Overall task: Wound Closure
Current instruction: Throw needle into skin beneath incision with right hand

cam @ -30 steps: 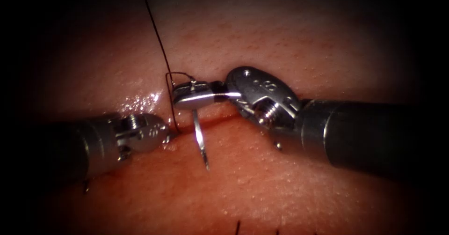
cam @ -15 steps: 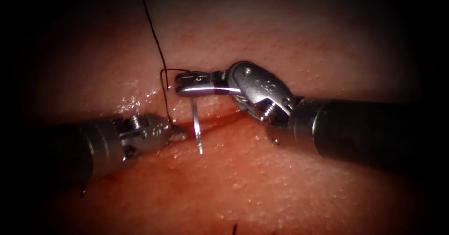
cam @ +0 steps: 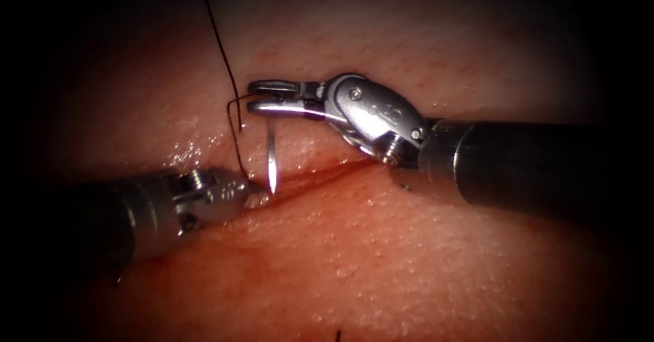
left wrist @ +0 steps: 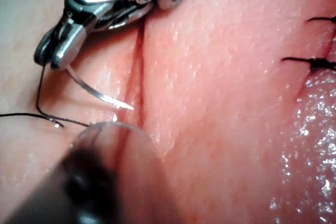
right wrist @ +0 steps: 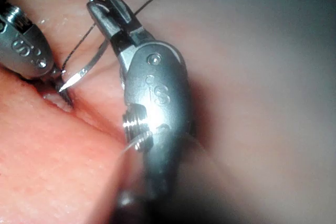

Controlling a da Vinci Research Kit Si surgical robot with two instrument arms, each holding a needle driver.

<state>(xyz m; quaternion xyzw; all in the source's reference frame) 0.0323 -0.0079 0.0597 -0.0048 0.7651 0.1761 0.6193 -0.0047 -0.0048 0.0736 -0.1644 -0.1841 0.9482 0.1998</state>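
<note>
**Needle held clear above the cut**

My right pincer (cam: 253, 95) is closed on the curved needle (cam: 271, 158) near its thread end; the point hangs free, out of the tissue (cam: 381, 260), just over the cut (cam: 320, 173). My left pincer (cam: 257, 191) rests beside the point; its jaws I cannot tell. Thread (cam: 221, 49) trails upward. A loose grip could let the needle twist.
</note>
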